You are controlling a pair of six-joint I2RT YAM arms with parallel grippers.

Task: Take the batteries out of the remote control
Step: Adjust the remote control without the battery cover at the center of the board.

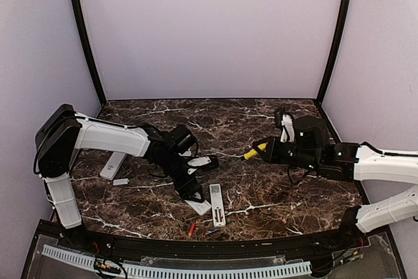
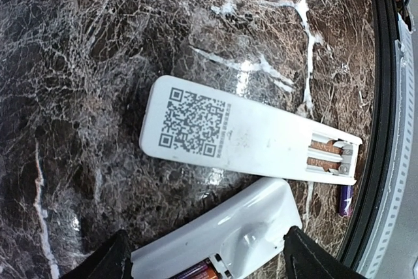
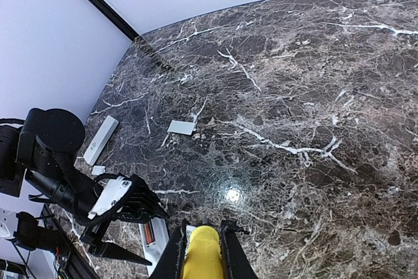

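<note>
One orange-red cylindrical battery point(image 2: 196, 270) is observed seated in the white plastic remote control point(image 2: 241, 227) lying slantwise between the widely spread fingers of the nearer left hand point(image 2: 209, 259), contact undeterminable, while the right hand point(image 3: 202, 240), clenched on a yellow-handled screwdriver point(image 1: 253, 153), is held well apart.

top: looking down from high at the near edge, taking in whole table point(image 1: 261, 187) | left wrist: hovering close, facing down at QR remote point(image 2: 261, 142), sharing it with top | right wrist: looking obliquely across table toward left arm point(image 3: 49, 135)
</note>
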